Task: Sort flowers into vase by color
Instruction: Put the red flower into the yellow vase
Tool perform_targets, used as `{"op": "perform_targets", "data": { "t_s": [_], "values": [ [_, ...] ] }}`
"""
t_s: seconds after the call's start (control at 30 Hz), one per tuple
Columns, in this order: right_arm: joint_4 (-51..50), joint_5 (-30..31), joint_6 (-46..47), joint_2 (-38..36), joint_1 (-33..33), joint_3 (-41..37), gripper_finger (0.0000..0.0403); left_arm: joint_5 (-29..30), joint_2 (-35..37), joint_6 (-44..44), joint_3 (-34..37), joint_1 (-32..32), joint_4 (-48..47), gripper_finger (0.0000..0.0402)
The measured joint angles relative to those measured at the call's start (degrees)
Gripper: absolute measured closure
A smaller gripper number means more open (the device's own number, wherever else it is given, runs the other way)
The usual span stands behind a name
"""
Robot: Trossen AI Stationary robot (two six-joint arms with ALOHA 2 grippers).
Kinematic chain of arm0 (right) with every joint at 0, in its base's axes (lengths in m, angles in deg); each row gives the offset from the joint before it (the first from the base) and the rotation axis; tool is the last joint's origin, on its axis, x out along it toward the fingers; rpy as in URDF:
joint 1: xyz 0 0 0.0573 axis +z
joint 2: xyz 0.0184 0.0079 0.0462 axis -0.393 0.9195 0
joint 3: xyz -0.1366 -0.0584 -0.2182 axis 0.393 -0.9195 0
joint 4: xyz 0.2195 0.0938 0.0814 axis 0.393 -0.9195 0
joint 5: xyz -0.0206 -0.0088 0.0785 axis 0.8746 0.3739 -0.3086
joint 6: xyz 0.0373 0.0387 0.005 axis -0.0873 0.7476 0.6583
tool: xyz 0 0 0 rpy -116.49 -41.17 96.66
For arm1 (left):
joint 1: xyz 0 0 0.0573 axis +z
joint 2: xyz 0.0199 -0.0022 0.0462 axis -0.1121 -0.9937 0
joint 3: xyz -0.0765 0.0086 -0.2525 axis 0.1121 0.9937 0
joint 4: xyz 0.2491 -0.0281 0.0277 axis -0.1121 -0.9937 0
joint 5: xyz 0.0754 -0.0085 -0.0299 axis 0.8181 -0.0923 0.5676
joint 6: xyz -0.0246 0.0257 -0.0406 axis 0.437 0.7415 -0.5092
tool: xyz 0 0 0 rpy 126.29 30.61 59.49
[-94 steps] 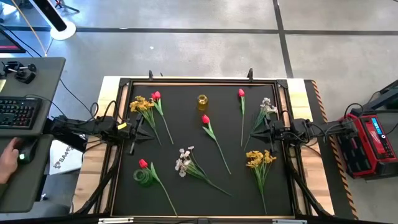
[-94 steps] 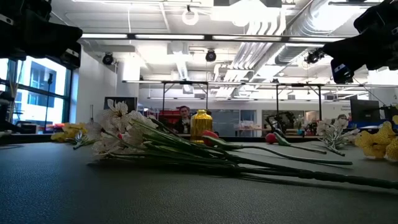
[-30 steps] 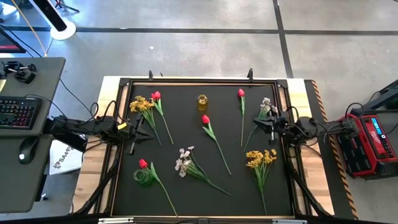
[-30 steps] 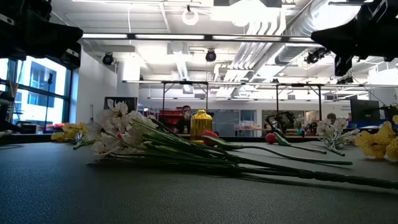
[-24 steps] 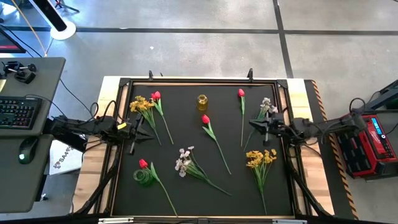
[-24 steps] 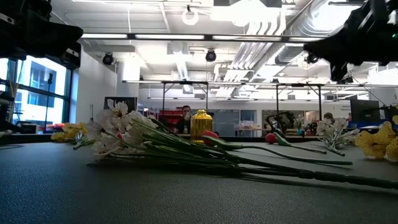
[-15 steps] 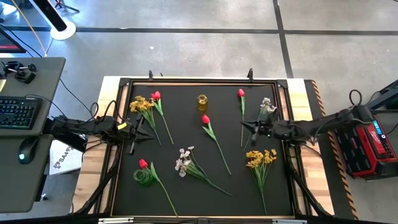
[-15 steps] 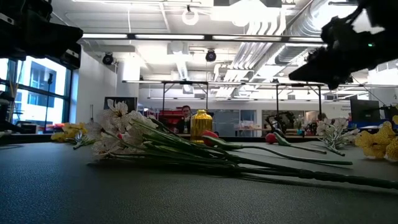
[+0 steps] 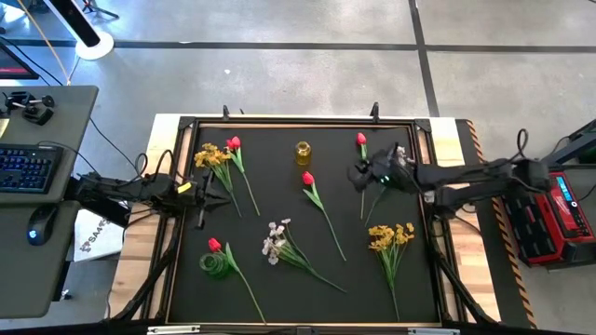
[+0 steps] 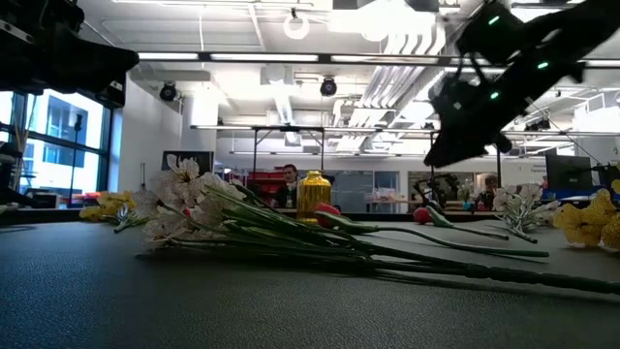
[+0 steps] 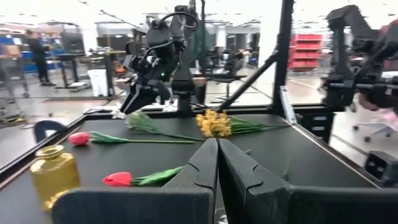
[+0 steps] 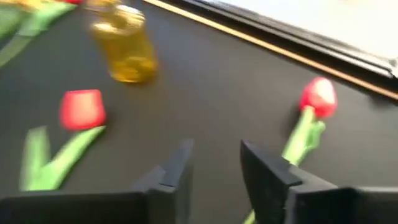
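Observation:
Long-stemmed flowers lie flat on the black mat. Red tulips lie at the far right (image 9: 361, 140), centre (image 9: 307, 178), far left (image 9: 233, 142) and near left (image 9: 214, 245). Yellow bunches (image 9: 210, 154) (image 9: 389, 236) and white sprays (image 9: 276, 240) (image 9: 400, 156) lie among them. A yellow glass vase (image 9: 303, 152) stands at the far middle. My right gripper (image 9: 358, 175) hovers open above the mat, between the centre tulip (image 12: 82, 109) and the far-right tulip (image 12: 318, 96), touching nothing. My left gripper (image 9: 200, 191) waits shut at the left edge.
A green ring-shaped vessel (image 9: 216, 265) sits beside the near-left tulip. A raised black frame (image 9: 298, 119) borders the mat. A desk with keyboard and mouse (image 9: 37, 167) stands left of the table. Bare mat lies along the near middle.
My right arm has reached out from the table's right edge toward the left and far side, passing over the right white spray, and now hangs beside the far-right tulip's stem. The flowers have not moved.

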Motion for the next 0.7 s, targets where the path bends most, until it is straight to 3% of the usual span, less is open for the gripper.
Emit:
{"op": "perform_targets", "data": {
  "t_s": [0.17, 0.3, 0.7],
  "values": [
    [-5.0, -1.6, 3.0, 8.2, -8.9, 3.1, 0.0225, 2.7, 0.0, 0.1, 0.0, 0.0, 0.0, 0.0401],
    [-5.2, -6.2, 5.6, 13.3, -13.1, 3.7, 0.0216, 2.9, 0.0, -0.7, 0.0, 0.0, 0.2, 0.0401],
    [-1.6, -7.2, 7.0, 21.6, -14.4, 3.8, 0.0277, 3.0, 0.0, -0.9, 0.0, 0.0, 1.6, 0.0401]
  ]
}}
